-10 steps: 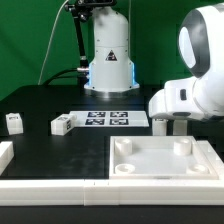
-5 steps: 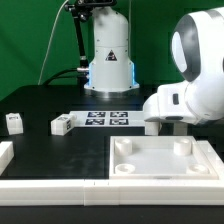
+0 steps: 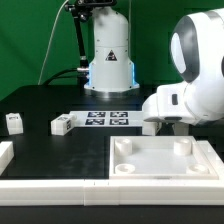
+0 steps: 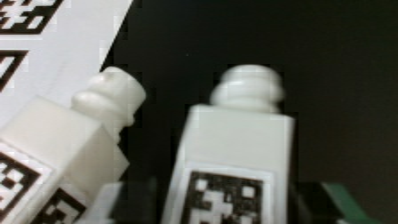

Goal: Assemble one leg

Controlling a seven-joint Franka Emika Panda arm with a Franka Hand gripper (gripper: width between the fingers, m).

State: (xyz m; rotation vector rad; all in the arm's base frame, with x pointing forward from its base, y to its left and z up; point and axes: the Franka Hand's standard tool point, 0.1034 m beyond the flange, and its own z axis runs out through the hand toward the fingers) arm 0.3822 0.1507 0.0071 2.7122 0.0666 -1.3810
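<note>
Since a second ago the arm (image 3: pixel 190 95) has swung a little toward the exterior view's left and sunk slightly; over the last half second it has hardly stirred. Its gripper (image 4: pixel 235 205) hangs low near the table's (image 3: pixel 35 140) edge on the exterior view's right, just behind the back rim of the big white tray (image 3: pixel 165 178).

From the wrist view, the leg (image 4: pixel 235 130) lies on the black top with its tagged end between the jaws. A second leg (image 4: pixel 80 125) lies just beside it and the marker board (image 4: pixel 45 40) is near. The jaws stand close on either side of the leg, but that corner is blurred and cropped, so I cannot tell whether they have pinched it. One spare leg (image 3: pixel 14 122) and another spare leg (image 3: pixel 62 124) sit well apart, toward the table's opposite edge.

The step in hand looks like the pickup. Next comes a firm squeeze on the flat sides and a straight lift clear of the neighbour. The rounded peg then has to be turned down toward a corner socket of the tray.
</note>
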